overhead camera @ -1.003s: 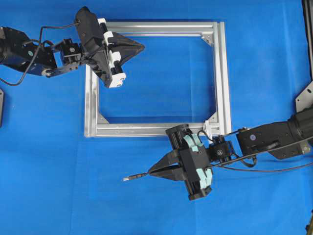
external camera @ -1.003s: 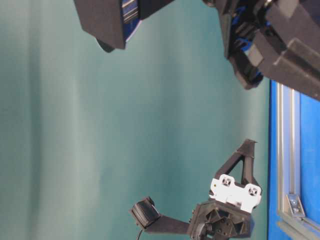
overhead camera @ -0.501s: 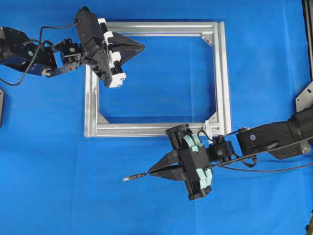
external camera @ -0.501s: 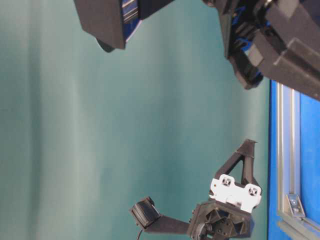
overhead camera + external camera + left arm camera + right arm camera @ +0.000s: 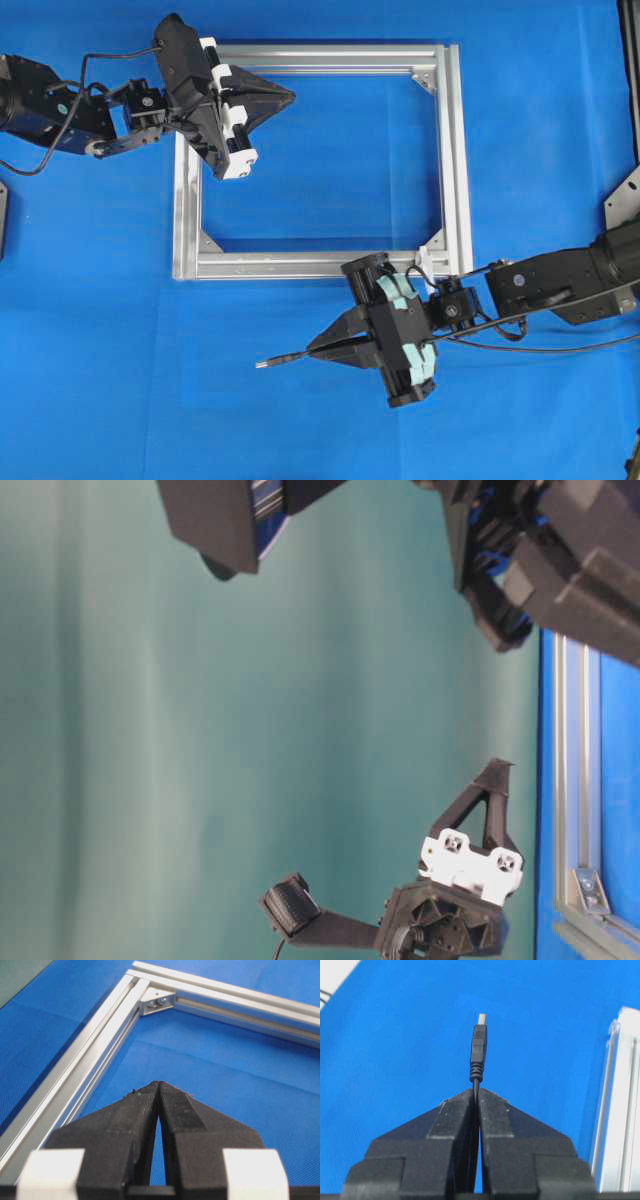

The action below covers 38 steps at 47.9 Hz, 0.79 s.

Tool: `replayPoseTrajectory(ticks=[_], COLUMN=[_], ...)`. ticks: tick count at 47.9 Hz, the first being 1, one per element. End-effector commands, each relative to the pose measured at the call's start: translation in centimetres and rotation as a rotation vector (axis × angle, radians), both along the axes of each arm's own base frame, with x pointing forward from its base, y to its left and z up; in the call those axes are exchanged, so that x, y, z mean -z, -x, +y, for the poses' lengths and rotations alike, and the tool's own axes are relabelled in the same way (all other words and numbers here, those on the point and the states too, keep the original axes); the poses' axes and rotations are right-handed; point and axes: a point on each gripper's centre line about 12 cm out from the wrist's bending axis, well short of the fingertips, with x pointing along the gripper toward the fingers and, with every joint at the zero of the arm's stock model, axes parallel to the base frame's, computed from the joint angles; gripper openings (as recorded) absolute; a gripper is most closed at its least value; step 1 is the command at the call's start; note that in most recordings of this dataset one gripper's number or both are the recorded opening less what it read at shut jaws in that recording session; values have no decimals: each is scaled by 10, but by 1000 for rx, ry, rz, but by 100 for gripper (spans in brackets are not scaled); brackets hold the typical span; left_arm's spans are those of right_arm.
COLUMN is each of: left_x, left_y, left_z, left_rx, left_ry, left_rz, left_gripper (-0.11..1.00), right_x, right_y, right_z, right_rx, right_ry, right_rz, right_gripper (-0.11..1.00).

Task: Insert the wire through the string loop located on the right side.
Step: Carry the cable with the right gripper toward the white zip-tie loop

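The right tool (image 5: 312, 351) was clamped shut on the wire (image 5: 283, 359), its two matte black wedge-shaped fingers (image 5: 451, 1132) pressed together with the thin cable pinched in the seam between them. Just past the fingertips the wire ended in a small ribbed black plug with a short silvery tip (image 5: 481, 1018), sticking straight out from the tool and held clear above the woven blue cloth of the counter (image 5: 150, 400). Behind the grip, the rest of the cable trailed back along the arm as a slim black line.

Beside that tool, on its wrist side, lay the nearest rail of the frame (image 5: 300, 265), a rectangle of grooved, brushed silver aluminium. Behind the tool's pale green mount, at the frame's near right corner, stood the string loop (image 5: 428, 262), a small white shape against the metal, apart from the plug. I couldn't make out its outline well.

Farther off, across the opening of the frame, the left tool (image 5: 290, 97) hung over the far left corner, its coarse black fingers (image 5: 140, 1110) closed tip to tip on nothing. Ahead of it a small silver triangular bracket (image 5: 157, 1001) sat bolted into the frame's corner.
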Motion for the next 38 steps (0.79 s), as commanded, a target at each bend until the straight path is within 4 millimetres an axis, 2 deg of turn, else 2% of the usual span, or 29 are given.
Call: replayPoseTrajectory(ticks=[1, 19, 38], left_x=[-14, -12, -12], left_y=[-1, 1, 1], left_z=[0, -1, -1], left_rx=[4, 4, 4], left_ry=[-15, -13, -13], left_rz=[-40, -33, -33], left_gripper=[0, 0, 0], right_x=[-14, -9, -7], right_y=[5, 62, 144], right_z=[0, -3, -31], right_rx=[1, -32, -4], right_ry=[-17, -14, -42], right_rz=[-33, 11, 35], right_gripper=[-4, -4, -4])
